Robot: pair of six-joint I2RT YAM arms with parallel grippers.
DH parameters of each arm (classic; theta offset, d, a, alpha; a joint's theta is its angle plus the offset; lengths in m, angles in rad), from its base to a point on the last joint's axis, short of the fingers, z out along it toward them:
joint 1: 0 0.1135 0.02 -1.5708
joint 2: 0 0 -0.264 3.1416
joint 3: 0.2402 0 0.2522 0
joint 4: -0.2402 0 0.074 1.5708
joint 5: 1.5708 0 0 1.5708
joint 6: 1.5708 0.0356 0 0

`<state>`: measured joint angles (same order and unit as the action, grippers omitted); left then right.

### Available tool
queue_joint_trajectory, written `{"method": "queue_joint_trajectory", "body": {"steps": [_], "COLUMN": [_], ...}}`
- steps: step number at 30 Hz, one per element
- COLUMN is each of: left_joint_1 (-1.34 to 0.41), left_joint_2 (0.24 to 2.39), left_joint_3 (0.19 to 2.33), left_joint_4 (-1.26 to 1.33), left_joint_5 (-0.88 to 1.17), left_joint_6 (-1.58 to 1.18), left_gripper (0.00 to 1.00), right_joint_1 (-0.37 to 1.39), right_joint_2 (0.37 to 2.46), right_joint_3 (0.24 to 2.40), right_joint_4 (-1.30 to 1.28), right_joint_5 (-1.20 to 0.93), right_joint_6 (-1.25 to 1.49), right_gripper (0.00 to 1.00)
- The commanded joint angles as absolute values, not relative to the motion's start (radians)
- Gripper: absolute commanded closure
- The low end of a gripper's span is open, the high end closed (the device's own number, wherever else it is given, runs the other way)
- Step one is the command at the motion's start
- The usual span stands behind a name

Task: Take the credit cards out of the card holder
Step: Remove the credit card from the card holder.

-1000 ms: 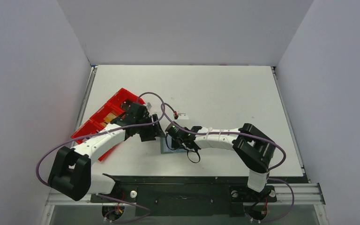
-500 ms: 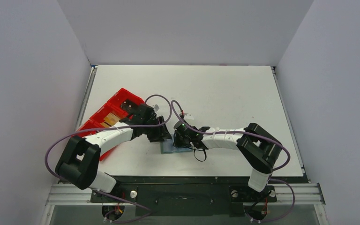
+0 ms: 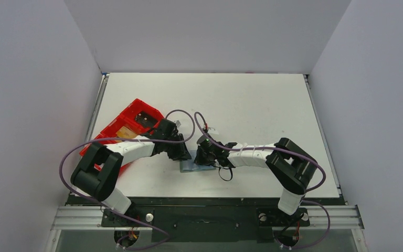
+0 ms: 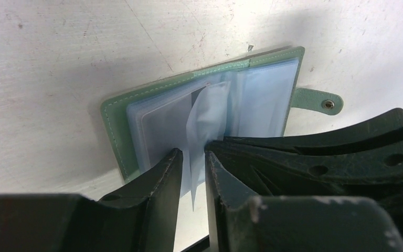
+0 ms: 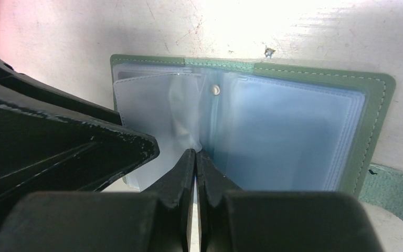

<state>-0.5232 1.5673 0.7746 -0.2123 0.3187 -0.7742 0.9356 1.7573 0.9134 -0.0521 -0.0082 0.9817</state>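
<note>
The card holder point(image 4: 116, 118) lies open and flat on the bench point(image 3: 252, 105), at its near middle, between the two arms. Its cover is grey-green with pale stitching along the edge. Inside is a stack of clear, bluish plastic sleeves point(image 5: 288, 131). A side tab point(image 4: 315, 98) with a small metal snap sticks out on the right of the left wrist view. A second snap point(image 5: 215, 90) sits near the fold.


The left gripper point(image 4: 191, 170) has its jaws a little apart. A loose sleeve leaf point(image 4: 204, 123) stands up between them, not clamped. The right gripper point(image 5: 195, 160) has its jaws pressed together, tips down at the fold. Whether they nip any plastic I cannot tell.

The sleeves are cloudy, so any cards inside are hard to make out; only a dark grey patch shows. From above, both grippers cover most of the holder. A red tray point(image 3: 136, 109) lies at the left. What looks like a tan-gold card point(image 3: 119, 131) lies in it, too small to be sure.
</note>
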Motion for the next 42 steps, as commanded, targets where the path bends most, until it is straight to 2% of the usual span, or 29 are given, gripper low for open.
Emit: {"method": "queue_joint_trajectory", "body": {"steps": [1, 2, 4, 7, 8, 10, 12, 22, 30, 38, 42], "left_joint_1": [-0.54, -0.541, -0.544, -0.546, -0.546, -0.546, -0.546, -0.582, -0.623, -0.677, -0.695], "left_joint_2": [1.586, 1.587, 1.583, 1.554, 1.547, 1.529, 1.519, 1.5, 1.55, 1.656, 1.723], "left_joint_3": [0.769, 0.767, 0.763, 0.757, 0.757, 0.759, 0.763, 0.802, 0.87, 0.967, 1.002], "left_joint_4": [-0.14, -0.12, -0.134, -0.145, -0.154, -0.168, -0.177, -0.175, -0.15, -0.119, -0.1], "left_joint_5": [0.315, 0.313, 0.304, 0.283, 0.272, 0.263, 0.262, 0.293, 0.288, 0.282, 0.285], "left_joint_6": [-0.778, -0.779, -0.783, -0.788, -0.787, -0.783, -0.779, -0.796, -0.819, -0.829, -0.829], "left_gripper": [0.84, 0.92, 1.0, 1.0, 1.0, 1.0, 1.0, 1.0, 0.82, 0.68, 0.65], "right_joint_1": [0.93, 0.929, 0.924, 0.911, 0.907, 0.895, 0.879, 0.828, 0.799, 0.789, 0.776], "right_joint_2": [1.736, 1.726, 1.706, 1.667, 1.644, 1.613, 1.578, 1.417, 1.339, 1.266, 1.218], "right_joint_3": [0.884, 0.885, 0.891, 0.91, 0.913, 0.921, 0.921, 0.901, 0.873, 0.845, 0.816], "right_joint_4": [-0.075, -0.079, -0.092, -0.12, -0.137, -0.163, -0.187, -0.283, -0.333, -0.382, -0.395], "right_joint_5": [0.009, 0.009, 0.003, 0.012, 0.021, 0.04, 0.054, 0.108, 0.122, 0.157, 0.174], "right_joint_6": [0.971, 0.967, 0.957, 0.943, 0.937, 0.936, 0.936, 0.921, 0.9, 0.899, 0.905], "right_gripper": [1.0, 1.0, 0.96, 0.74, 0.64, 0.56, 0.51, 0.48, 0.47, 0.48, 0.48]}}
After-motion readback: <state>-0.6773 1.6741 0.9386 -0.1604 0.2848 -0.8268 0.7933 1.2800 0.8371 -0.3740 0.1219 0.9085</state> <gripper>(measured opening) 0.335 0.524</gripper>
